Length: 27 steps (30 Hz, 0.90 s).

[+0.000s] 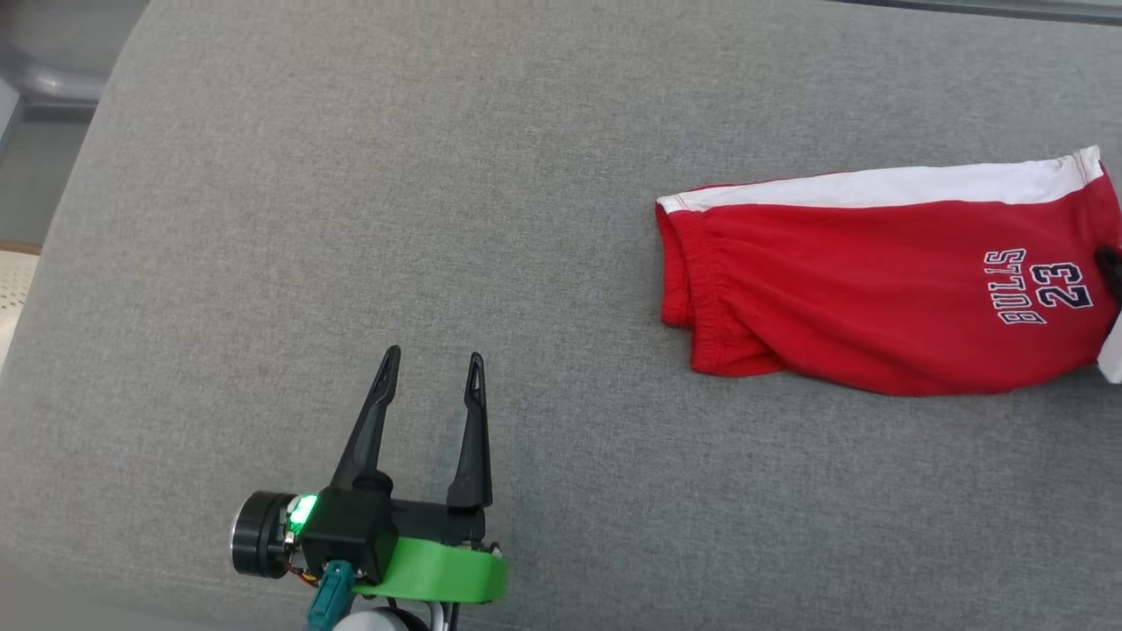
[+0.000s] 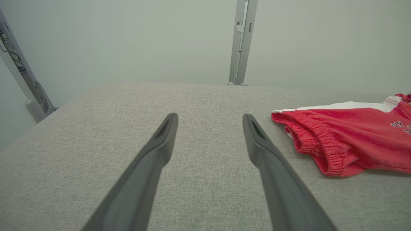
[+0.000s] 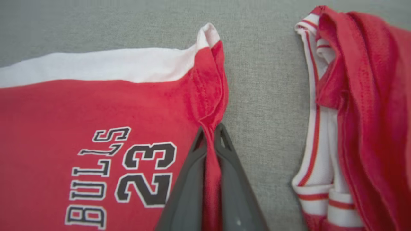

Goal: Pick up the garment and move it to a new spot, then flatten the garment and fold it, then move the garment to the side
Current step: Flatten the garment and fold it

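The garment [image 1: 877, 280] is a pair of red shorts with a white side stripe and "BULLS 23" printed on it. It lies flat on the grey table at the right [image 2: 353, 138]. My right gripper [image 3: 211, 130] is shut on the garment's [image 3: 80, 106] red hem edge, and a pinched fold of cloth runs down between its fingers. A dark fingertip [image 1: 1111, 267] of it shows at the garment's right end. My left gripper [image 1: 434, 355] stands open over bare table, well left of the garment, with nothing between its fingers [image 2: 257, 141].
A second red and white striped garment [image 3: 353, 112] lies bunched just right of the held hem. The grey fabric tabletop [image 1: 351, 175] stretches wide to the left. A metal post [image 2: 240, 41] stands behind the far edge, and the table's left edge [image 1: 53, 228] drops off.
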{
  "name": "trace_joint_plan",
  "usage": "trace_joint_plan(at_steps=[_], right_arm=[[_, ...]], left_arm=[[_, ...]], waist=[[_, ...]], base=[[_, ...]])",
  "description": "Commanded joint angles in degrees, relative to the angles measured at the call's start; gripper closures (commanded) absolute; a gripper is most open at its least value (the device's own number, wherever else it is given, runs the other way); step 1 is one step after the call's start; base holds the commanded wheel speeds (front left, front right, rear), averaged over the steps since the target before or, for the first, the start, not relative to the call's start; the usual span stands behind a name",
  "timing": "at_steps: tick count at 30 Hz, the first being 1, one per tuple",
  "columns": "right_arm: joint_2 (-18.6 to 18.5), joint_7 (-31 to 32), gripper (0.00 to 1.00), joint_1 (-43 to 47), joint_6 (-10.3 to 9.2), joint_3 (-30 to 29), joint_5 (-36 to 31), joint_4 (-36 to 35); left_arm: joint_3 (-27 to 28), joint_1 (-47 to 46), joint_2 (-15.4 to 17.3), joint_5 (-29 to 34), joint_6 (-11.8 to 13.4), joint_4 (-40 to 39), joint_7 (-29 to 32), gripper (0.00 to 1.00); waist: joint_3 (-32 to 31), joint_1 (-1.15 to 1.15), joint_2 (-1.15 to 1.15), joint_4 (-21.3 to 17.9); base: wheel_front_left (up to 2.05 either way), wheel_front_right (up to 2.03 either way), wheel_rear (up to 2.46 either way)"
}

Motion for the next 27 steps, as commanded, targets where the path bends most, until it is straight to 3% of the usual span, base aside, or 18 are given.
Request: trace_joint_plan(at_steps=[1,11,27], right_arm=[[-1.1,-0.8,1.0,0.5,-0.14,0.4,-0.5,-0.5],[-6.4,-2.2,1.0,-1.9,-0.13,2.7,-6.3,-3.9],[4.3,4.6,1.0,-5.1,-0.13,3.6,-16.7,-17.9]], left_arm=[[0.3,0.8,0.1,0.6,-0.1,0.2,-0.1,0.0],[0.6,2.1,0.1,0.7,-0.7,0.6,-0.1,0.0],[-0.2,2.7,0.1,-0.4,-0.8,1.0,-0.1,0.0]], waist=[[-1.8,0.0,0.0,-1.8],[-4.6,0.0,0.0,-3.9],[-6.9,0.0,0.0,-1.1]], base=[[0.0,0.0,0.0],[0.0,0.0,0.0],[0.0,0.0,0.0]])
